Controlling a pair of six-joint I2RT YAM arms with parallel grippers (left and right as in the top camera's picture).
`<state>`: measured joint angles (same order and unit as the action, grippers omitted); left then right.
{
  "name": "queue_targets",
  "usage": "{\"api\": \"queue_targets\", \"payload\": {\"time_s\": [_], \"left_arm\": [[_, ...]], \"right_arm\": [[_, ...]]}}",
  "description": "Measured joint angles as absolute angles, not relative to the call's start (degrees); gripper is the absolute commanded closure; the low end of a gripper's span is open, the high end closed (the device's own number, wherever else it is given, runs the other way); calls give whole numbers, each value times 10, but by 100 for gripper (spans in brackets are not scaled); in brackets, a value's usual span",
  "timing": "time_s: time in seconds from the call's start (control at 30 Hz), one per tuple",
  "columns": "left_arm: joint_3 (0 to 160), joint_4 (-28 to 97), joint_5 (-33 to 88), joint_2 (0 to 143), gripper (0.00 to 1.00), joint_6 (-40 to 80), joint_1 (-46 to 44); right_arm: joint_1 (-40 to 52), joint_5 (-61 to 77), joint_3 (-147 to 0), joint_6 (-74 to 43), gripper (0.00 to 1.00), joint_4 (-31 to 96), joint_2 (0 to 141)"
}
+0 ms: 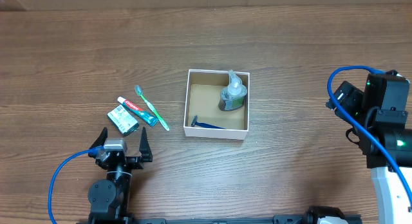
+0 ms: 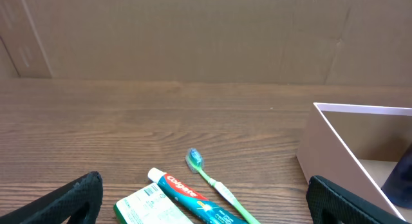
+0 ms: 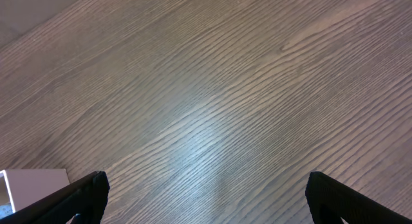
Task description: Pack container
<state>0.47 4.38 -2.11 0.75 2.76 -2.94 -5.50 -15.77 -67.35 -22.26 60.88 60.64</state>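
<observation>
Box (image 1: 217, 72): middle of the worktop (image 1: 290, 44); bottle (image 1: 233, 94) and razor (image 1: 207, 125) inside.
Not yet packed: toothbrush (image 1: 152, 108), toothpaste (image 1: 137, 111), small carton (image 1: 122, 118), beside the box.
Left hand (image 1: 123, 139): wide open, empty, near them.
Right hand (image 3: 206, 192): wide open, empty.
Progress: perhaps half done.

Matt cardboard container (image 1: 217, 132), wood-grain table (image 1: 290, 69)

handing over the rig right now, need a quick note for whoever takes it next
Left gripper open, empty, just short of the loose items.
Right gripper open, empty, over the table right of the container.
Done: bottle and blue razor are in the container.
To do: toothbrush, toothpaste tube and small green-and-white carton lie on the table left of it, not yet packed.
</observation>
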Motion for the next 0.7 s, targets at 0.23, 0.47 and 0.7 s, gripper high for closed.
{"api": "queue_targets", "payload": {"time_s": [0.23,0.47,0.7], "left_arm": [[5,32,93,8,0,220,-30],[48,128,206,11,0,342,-30],[401,462,84,132,0,302,-30]], "right_arm": [[-55,-156,-674,-223,0,609,606],[-55,-154,-674,-223,0,609,606],[-55,-154,-674,-223,0,609,606]]}}
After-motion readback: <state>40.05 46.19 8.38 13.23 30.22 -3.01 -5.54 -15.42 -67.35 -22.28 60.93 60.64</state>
